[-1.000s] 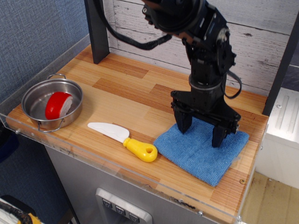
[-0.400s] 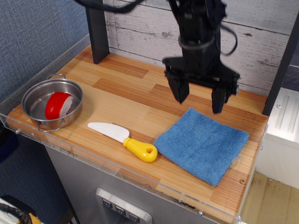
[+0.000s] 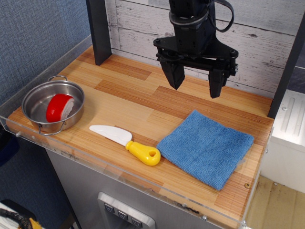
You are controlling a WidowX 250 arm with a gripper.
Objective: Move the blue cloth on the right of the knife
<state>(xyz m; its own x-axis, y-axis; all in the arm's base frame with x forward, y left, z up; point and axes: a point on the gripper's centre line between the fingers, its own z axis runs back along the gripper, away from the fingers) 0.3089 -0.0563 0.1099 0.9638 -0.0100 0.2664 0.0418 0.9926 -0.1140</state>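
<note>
Gripper (image 3: 195, 84): risen further off the blue cloth (image 3: 206, 147) toward upper centre, jaws spread wide and empty; cloth flat on worktop (image 3: 128, 93), lower right, just beside knife (image 3: 127, 144) handle, evidently released there.

Your table (image 3: 138, 102) is wood, laid in light and darker planks with a smooth satin sheen, and edged by a clear glossy plastic rim. The blue cloth (image 3: 206, 148) is matt terry with a rough, nubbly pile. The knife (image 3: 127, 143) is smooth plastic: a dull white blade and a glossier yellow handle. Your pot (image 3: 53, 104) is bright polished metal, holding a shiny red and white plastic piece (image 3: 60, 107). The gripper (image 3: 195, 81) is matt black, jaws included. The back wall (image 3: 267, 33) is rough whitewashed boards.
</note>
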